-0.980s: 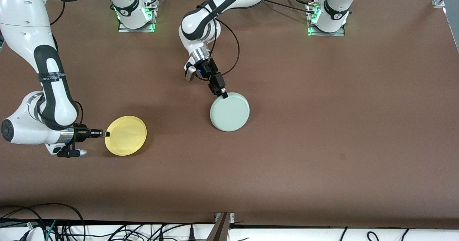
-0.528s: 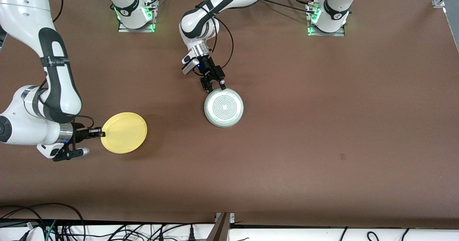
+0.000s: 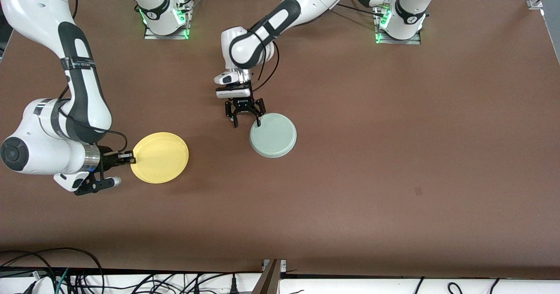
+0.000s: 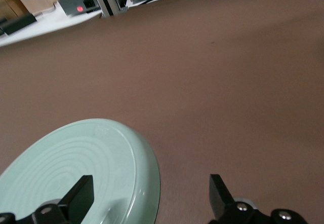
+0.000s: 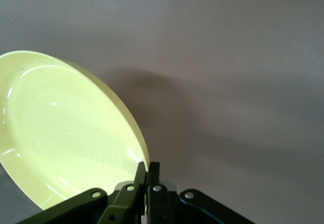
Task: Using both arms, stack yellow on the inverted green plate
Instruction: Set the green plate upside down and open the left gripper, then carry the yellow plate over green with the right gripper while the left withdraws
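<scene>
The right gripper (image 3: pixel 129 157) pinches the yellow plate's (image 3: pixel 160 157) rim, lifting it over the table (image 3: pixel 393 154); it looks light, stiff, a bit slick. The left gripper (image 3: pixel 246 120) hangs released over the upside-down green plate's (image 3: pixel 273 135) edge.

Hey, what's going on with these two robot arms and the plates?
The right gripper is shut on the rim of the yellow plate, holding it above the table toward the right arm's end. The green plate lies upside down near the middle of the table. The left gripper is open at its rim, gripping nothing. The yellow plate is not yet on the green one.
</scene>
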Controlling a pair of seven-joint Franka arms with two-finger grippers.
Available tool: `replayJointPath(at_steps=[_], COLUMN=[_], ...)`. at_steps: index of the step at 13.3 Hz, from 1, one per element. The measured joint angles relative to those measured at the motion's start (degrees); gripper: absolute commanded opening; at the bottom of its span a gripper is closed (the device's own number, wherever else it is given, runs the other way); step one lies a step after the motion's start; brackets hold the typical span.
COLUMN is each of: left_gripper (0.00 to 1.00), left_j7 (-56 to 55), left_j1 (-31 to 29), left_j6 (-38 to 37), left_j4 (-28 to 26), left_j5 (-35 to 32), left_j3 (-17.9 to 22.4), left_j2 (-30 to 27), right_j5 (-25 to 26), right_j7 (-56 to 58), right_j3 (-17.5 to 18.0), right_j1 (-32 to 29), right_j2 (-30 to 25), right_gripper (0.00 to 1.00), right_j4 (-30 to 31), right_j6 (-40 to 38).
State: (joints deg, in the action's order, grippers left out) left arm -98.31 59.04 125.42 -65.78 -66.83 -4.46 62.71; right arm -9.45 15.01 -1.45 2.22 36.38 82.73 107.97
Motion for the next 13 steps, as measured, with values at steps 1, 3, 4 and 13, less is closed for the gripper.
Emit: replayJointPath(at_steps=[1,3,4,13], left_gripper=[1.0,1.0,1.0,1.0], left_j7=[-0.34,0.01,1.96,47.28], left_j1=[-1.35,-3.91,-5.22,-20.89], left_j6=[1.44,4.1,4.67,-1.13], left_j4=[0.51,1.44,1.85,2.76], left_j5=[2.92,11.77,16.48,47.21], left_j3=[-0.02,-0.07,-0.07,-0.2], left_j2=[-0.18,-1.07,-1.75,-11.93], right_j5=[0.0,-0.01,-0.01,-0.8], right_j7=[-2.24,-6.94,-8.8,-20.67], right_j3=[0.03,0.38,0.76,6.35], right_j1=[1.03,3.21,3.93,4.63], right_j2=[-0.09,-0.22,-0.23,-0.23], right_gripper=[0.0,0.0,0.0,0.0], right_j4=[0.0,0.0,0.0,1.44], right_j6=[-0.81,-1.84,-2.01,-2.34])
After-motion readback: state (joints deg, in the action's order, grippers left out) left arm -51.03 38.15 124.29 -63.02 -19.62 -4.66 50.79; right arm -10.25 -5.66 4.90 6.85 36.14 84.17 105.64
